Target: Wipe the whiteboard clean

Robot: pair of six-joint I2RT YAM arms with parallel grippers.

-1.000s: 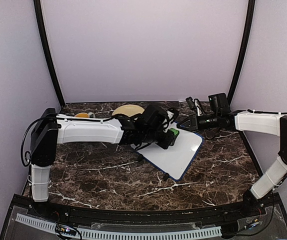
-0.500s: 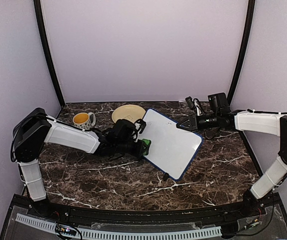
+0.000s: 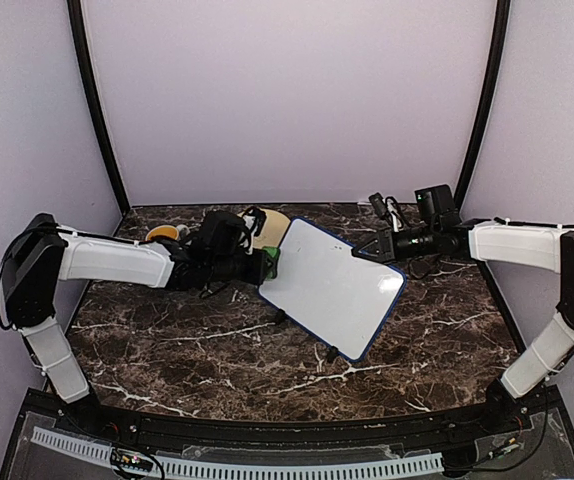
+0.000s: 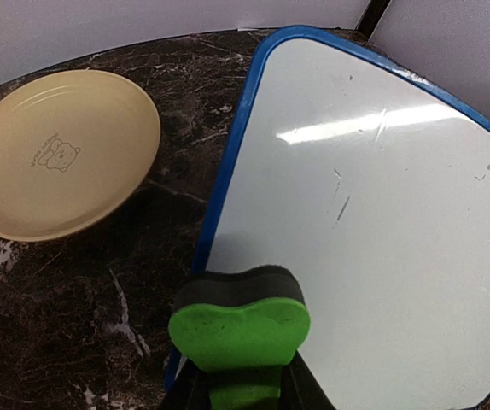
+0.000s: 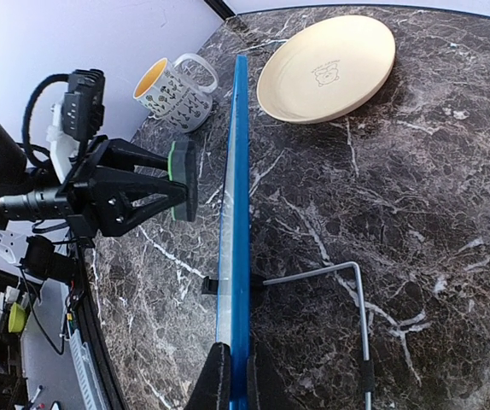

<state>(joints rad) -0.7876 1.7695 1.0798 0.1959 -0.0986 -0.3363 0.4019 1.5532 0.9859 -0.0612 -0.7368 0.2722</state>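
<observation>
The left arm [image 3: 117, 262] reaches low and nearly level toward the middle, and the left gripper [image 3: 264, 266] is clamped on a green eraser [image 4: 238, 329]. The right arm [image 3: 517, 243] stretches inward, and the right gripper [image 3: 371, 251] pinches the edge of the whiteboard [image 3: 332, 290].

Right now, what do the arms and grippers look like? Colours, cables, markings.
Both arms, left arm and right arm, are white shells with black joints. Black cables loop at the left shoulder and around both wrists. The left gripper and right gripper are black, with slim tapered fingers. No readable markings.
</observation>
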